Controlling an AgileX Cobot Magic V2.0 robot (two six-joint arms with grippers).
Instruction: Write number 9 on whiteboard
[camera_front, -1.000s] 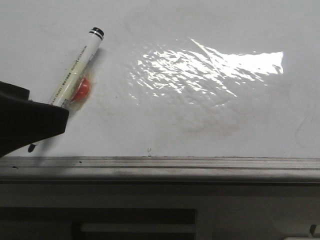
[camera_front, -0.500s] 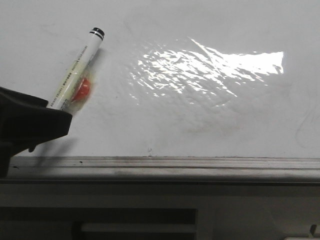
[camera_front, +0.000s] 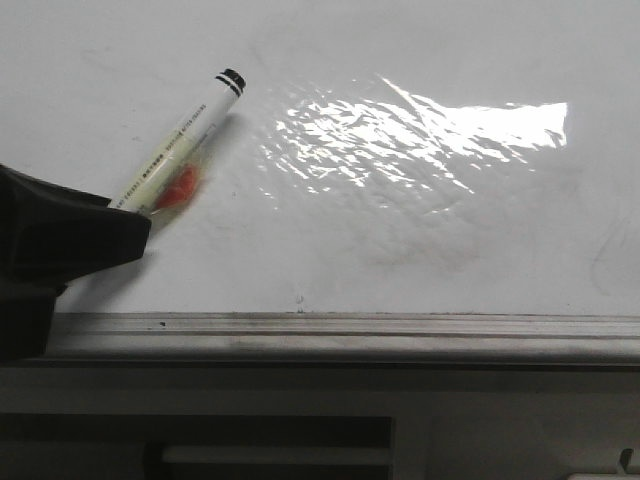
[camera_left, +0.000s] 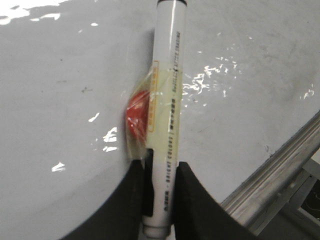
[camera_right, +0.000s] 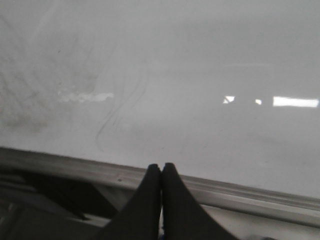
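The marker (camera_left: 167, 115)'s tip is hidden behind the left gripper (camera_left: 161, 192), which pinches its lower barrel. It tilts up-right over the whiteboard (camera_front: 420, 240), cap end high. Right gripper (camera_right: 161, 172) is closed, empty.

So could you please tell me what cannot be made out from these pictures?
- Marker tip: front view, hidden behind the left gripper; left wrist view, cut off by the picture's edge below the fingers.
- Marker print: too small and blurred in both views.
- Red piece taped to the marker: unidentifiable under the glossy tape.
- Whiteboard: the glare patch hides any faint marks there.
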